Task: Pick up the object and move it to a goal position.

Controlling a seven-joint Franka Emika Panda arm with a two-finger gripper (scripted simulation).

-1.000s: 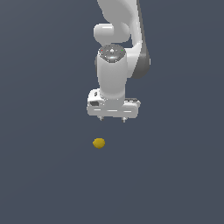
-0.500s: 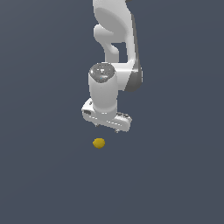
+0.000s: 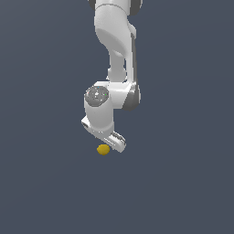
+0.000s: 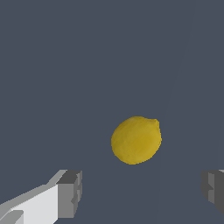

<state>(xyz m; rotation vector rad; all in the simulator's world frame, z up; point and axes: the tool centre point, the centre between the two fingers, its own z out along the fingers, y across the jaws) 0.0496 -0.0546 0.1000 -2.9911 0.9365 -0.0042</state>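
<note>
The object is a small yellow-orange lemon-like ball [image 3: 103,149] lying on the flat dark grey floor. In the exterior view my white gripper [image 3: 106,140] hangs directly over it, tilted, its lower edge just above and beside the ball. In the wrist view the ball [image 4: 136,140] lies ahead of the gap between my two grey fingertips [image 4: 70,193], and my gripper [image 4: 142,190] is open and empty, the jaws far apart. The ball touches neither finger.
The floor [image 3: 183,183] is a plain dark grey surface with no other objects in view. The white arm [image 3: 116,41] rises from the gripper to the top of the exterior view.
The gripper has come down and moved toward the exterior view's left, from well above and right of the ball to directly over it. The ball has not moved.
</note>
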